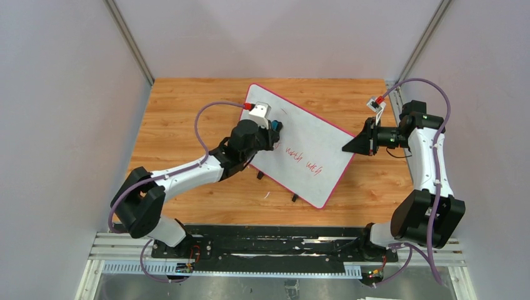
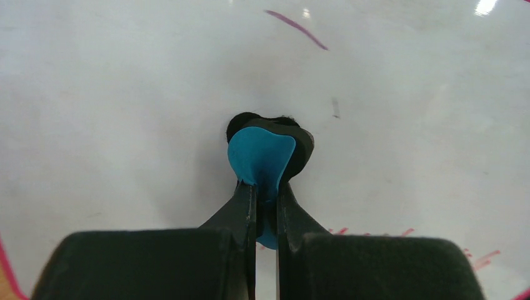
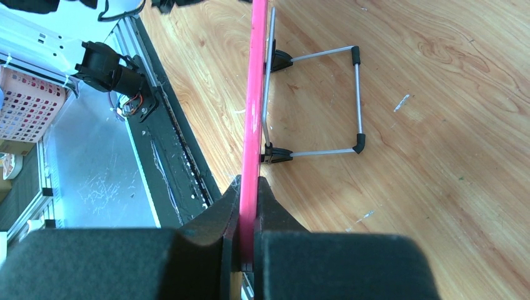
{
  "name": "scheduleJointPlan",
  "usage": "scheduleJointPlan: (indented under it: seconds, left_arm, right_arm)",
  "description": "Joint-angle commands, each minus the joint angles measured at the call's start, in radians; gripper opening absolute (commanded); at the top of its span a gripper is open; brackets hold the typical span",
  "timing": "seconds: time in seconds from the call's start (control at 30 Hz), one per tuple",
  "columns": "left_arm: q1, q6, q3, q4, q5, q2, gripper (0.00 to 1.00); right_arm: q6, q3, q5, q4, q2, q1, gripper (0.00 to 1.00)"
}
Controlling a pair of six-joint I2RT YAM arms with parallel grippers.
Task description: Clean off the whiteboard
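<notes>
the whiteboard [image 1: 312,134] stands propped on the middle of the desk [image 1: 181,112], turned askew: one rounded corner is near the far edge, another points toward the near edge. it is a big white rectangle with a thin pink-red rim [image 3: 253,94]. red handwriting [image 1: 312,167] runs across its lower half. higher up the surface is mostly bare and glossy, apart from one short purplish stroke [image 2: 297,28] and a faint grey mark.

my left tool [image 2: 267,187] is pinched tight on a small eraser [image 2: 262,153], a soft blue body with a black pad, and the pad is pressed to the board near its far left corner. my right tool [image 3: 249,184] is clamped narrow on the rim at the board's right side, toward the desk's right edge.

behind the board a thin metal wire stand [image 3: 356,100] with black rubber ends rests on the wood. the desk is warm orange grain with a few pale flecks. a black rail [image 1: 262,244] runs along the near edge, and a pink mesh basket [image 3: 25,103] sits beyond it.
</notes>
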Motion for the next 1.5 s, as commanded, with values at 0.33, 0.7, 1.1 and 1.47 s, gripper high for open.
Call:
scheduleJointPlan:
  seconds: [0.33, 0.7, 1.1, 1.47]
  left_arm:
    - [-0.004, 0.015, -0.054, 0.01, -0.019, -0.037, 0.0]
    - [0.177, 0.079, -0.092, -0.053, -0.017, -0.085, 0.0]
    - [0.056, -0.059, -0.098, 0.056, 0.078, 0.024, 0.0]
    - [-0.213, -0.132, 0.005, 0.115, 0.034, 0.145, 0.0]
  right_arm:
    - [-0.085, 0.017, -0.022, -0.058, 0.003, 0.022, 0.0]
    - [-0.089, 0.015, -0.025, -0.061, 0.003, 0.022, 0.01]
    - [-0.089, 0.019, -0.023, -0.064, 0.004, 0.022, 0.01]
    - [-0.092, 0.018, -0.022, -0.064, 0.007, 0.023, 0.01]
